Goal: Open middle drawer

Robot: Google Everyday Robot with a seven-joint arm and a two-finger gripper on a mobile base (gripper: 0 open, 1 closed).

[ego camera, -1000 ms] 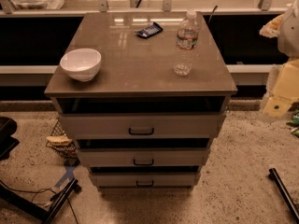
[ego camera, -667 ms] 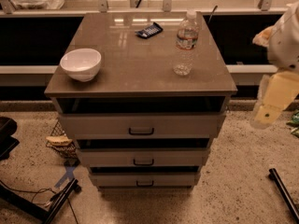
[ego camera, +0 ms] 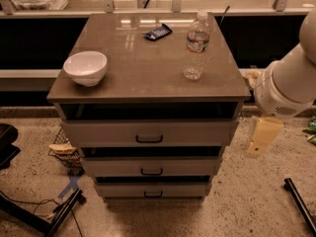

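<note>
The gripper hung off the right side of the cabinet, level with the top drawer and well apart from it. Its jaws stood fully open. The middle drawer looked shut between the other two fronts, its handle untouched. This seemed the approach step. The next move called for swinging left and lower, squaring up to that handle, gripping it, then pulling straight out.
</note>
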